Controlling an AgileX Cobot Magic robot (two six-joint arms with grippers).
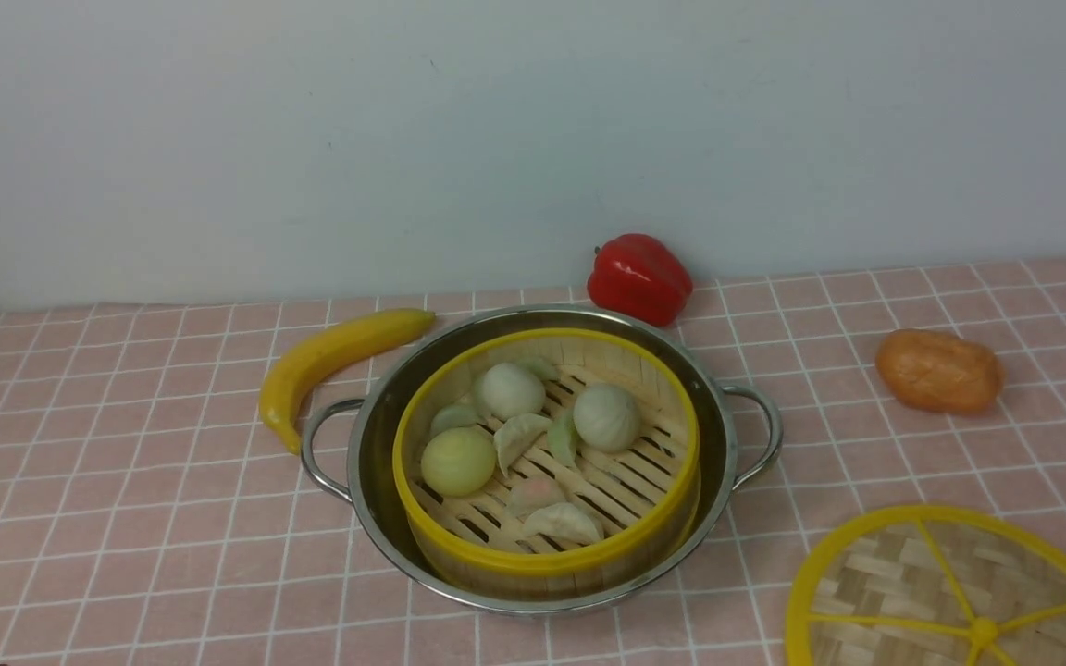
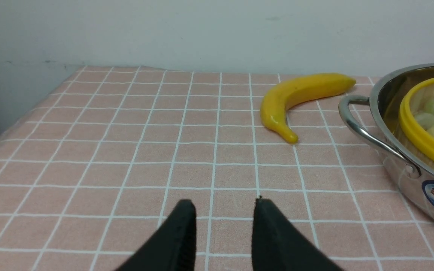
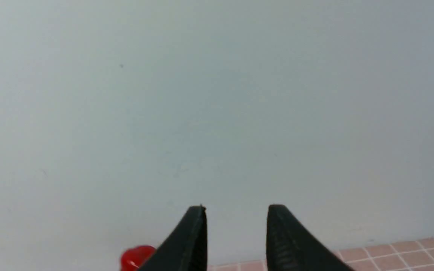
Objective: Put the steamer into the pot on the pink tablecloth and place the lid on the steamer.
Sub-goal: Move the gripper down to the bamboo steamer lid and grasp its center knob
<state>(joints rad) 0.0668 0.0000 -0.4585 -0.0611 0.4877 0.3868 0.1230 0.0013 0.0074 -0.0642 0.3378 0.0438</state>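
The steamer (image 1: 547,462), a yellow-rimmed bamboo basket with pale dumplings and buns, sits inside the shiny steel pot (image 1: 376,472) on the pink tablecloth (image 1: 126,481). The lid (image 1: 949,592), a flat woven disc with yellow spokes, lies on the cloth at the front right, partly cut off by the frame. Neither gripper shows in the front view. My left gripper (image 2: 222,205) is open and empty over bare cloth, with the pot (image 2: 401,150) and steamer (image 2: 424,128) off to one side. My right gripper (image 3: 236,210) is open and empty, facing the wall.
A yellow banana (image 1: 329,356) lies left of the pot and also shows in the left wrist view (image 2: 300,94). A red pepper (image 1: 639,277) stands behind the pot by the wall, and shows in the right wrist view (image 3: 134,258). An orange bread-like lump (image 1: 940,370) lies at the right.
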